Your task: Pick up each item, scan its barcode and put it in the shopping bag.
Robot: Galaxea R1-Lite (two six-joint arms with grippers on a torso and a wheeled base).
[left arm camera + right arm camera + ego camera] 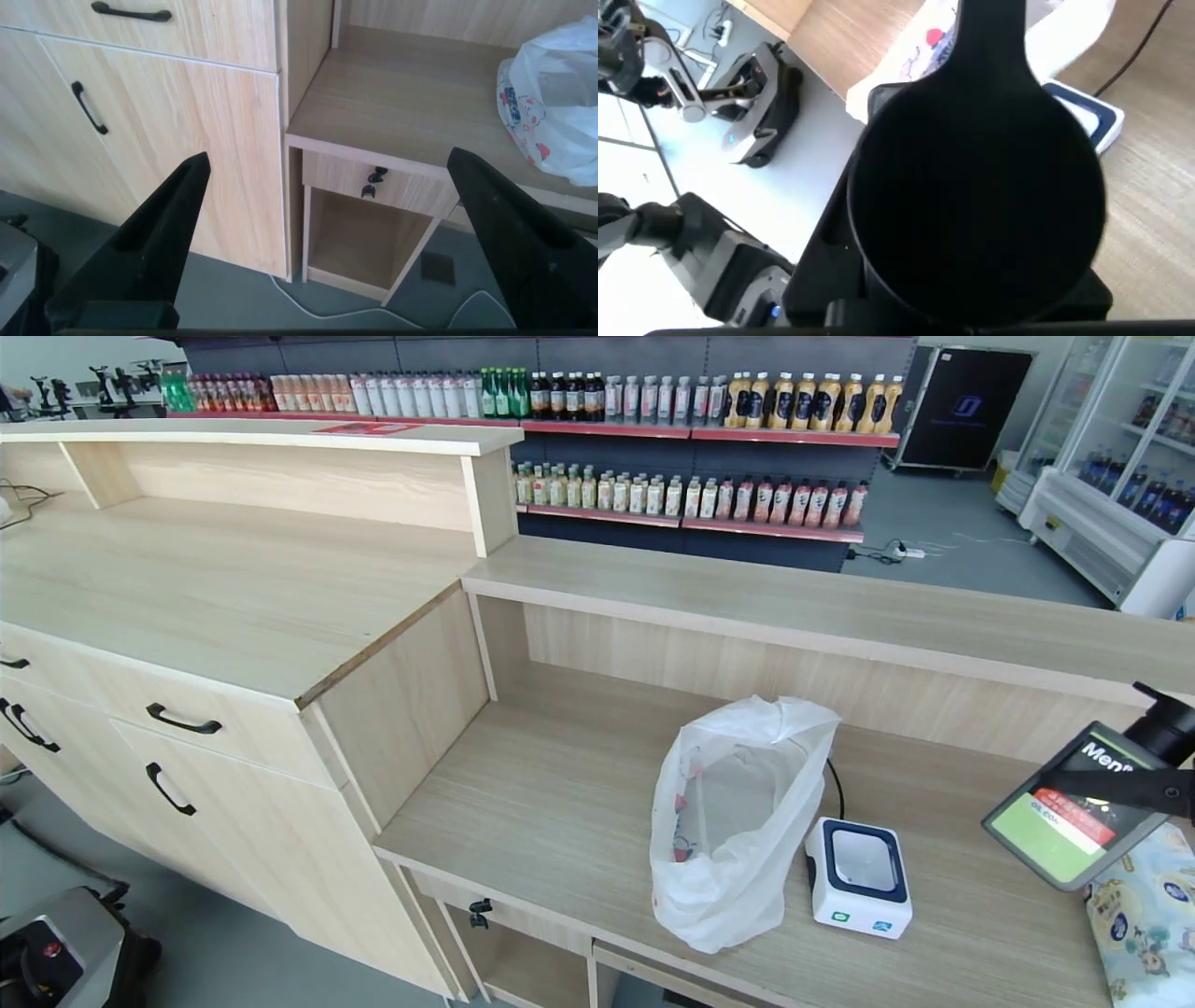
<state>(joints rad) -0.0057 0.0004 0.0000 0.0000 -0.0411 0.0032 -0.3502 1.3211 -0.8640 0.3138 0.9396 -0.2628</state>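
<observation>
Right gripper: your right gripper (1116,791) is at the far-right edge of the scene, raised above the counter (560,803), to the right of the scanner.
Right jaws: pinching the flat bottle. One dark finger lies across its printed face; the other is hidden behind it.
Flat bottle (1050,826): in your right jaws, off the counter and tilted, green-and-red face turned up. It hangs up and to the right of the scanner, not touching it.
Left gripper: your left gripper (329,154) is raised, off the near-left corner of the lower counter, over the floor in front of the cabinet (168,121).
Left jaws: spread wide, nothing between them.
Shopping bag (738,821): white plastic, standing mid-counter with its mouth open upward. Red marks show on its left side; you can't tell whether they are print or contents. It is well apart from both sets of jaws: right of and farther than the left ones, left of the right ones.
Scanner (859,877): white with a dark blue window frame, on the counter just beside the bag's right side. A black cable runs off behind the bag.
Patterned pack (1144,915): lying at the near-right corner of the counter, below the held bottle.
Key (374,182): hanging in the lock of the drawer under the counter's near-left edge.
Shelves (691,434): far behind the counter, with rows of bottles.
</observation>
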